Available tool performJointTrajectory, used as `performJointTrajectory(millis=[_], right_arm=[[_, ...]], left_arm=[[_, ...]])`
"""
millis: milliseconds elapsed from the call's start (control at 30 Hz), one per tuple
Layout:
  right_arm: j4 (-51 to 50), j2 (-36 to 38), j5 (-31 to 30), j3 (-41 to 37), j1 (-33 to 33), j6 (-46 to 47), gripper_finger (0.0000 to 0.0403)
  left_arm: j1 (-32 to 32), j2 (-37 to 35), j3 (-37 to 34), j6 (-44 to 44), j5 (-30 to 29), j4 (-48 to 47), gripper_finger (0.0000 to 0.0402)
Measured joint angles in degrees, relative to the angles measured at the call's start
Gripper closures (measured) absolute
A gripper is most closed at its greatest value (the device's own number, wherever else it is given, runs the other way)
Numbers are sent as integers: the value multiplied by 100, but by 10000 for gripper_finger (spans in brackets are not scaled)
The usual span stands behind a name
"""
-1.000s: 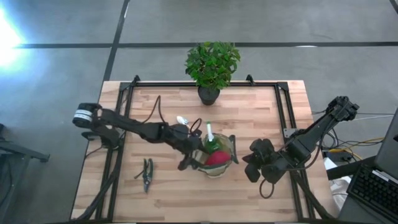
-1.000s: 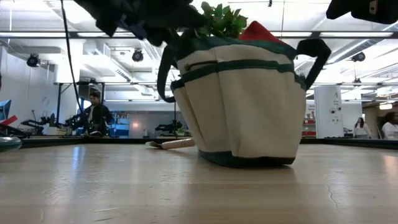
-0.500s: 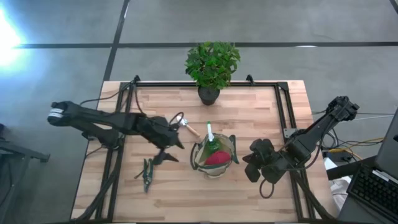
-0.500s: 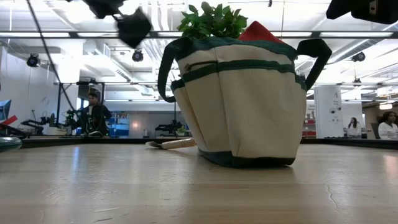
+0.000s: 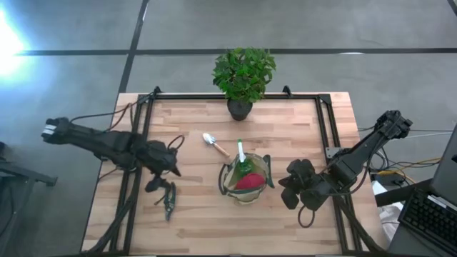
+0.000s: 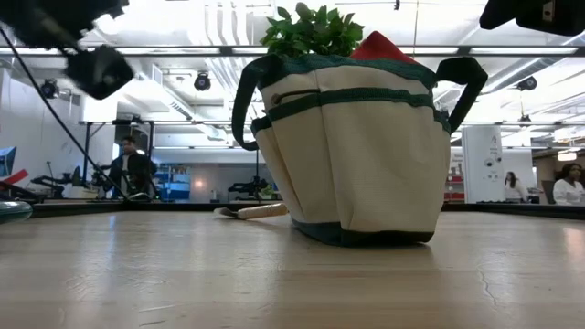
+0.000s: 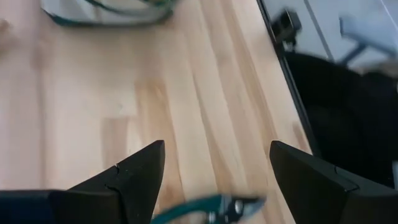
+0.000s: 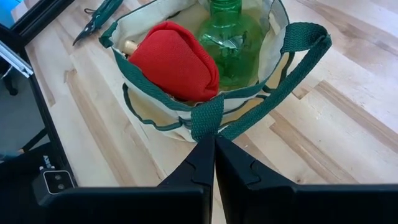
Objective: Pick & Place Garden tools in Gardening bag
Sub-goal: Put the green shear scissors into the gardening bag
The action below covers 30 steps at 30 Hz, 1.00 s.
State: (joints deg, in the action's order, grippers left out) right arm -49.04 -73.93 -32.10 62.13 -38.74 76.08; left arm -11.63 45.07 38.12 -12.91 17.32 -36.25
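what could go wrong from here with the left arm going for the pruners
The open left pincer hovers beside the dark green metal pruners, which lie flat on the wooden table; its fingers may scrape the wood or slip off them. The small wooden-handled trowel still lies out, and the tan fabric bag already looks crowded.

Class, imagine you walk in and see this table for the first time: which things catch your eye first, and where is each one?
The tan gardening bag near the table's middle stands out, with a red glove and a green spray bottle inside. A leafy potted plant sits at the far edge. The open left gripper hovers over dark green pruners left of the bag, while the shut right gripper waits on the bag's right.
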Motion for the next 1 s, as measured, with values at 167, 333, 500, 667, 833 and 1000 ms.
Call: performJointTrajectory(millis=[167, 333, 500, 667, 833, 1000], right_arm=[[2, 0, -2, 0, 0, -1, 394], [5, 0, -2, 0, 0, 88, 394], [11, 0, -2, 0, 0, 130, 394], [9, 0, -4, 0, 0, 94, 394], [7, 0, -49, 0, 0, 71, 394], [7, 0, -63, 0, 0, 67, 394]], left_arm=[[-303, -110, -437, -765, -35, 31, 110], [-320, -82, -862, -1728, -112, 126, 110], [-318, -82, -1280, -2058, 46, 164, 110], [-317, -82, -1514, -2843, 41, 369, 110], [-316, -75, -1654, -3280, -35, 776, 110], [-307, -67, -1783, -3510, -113, 863, 110]])
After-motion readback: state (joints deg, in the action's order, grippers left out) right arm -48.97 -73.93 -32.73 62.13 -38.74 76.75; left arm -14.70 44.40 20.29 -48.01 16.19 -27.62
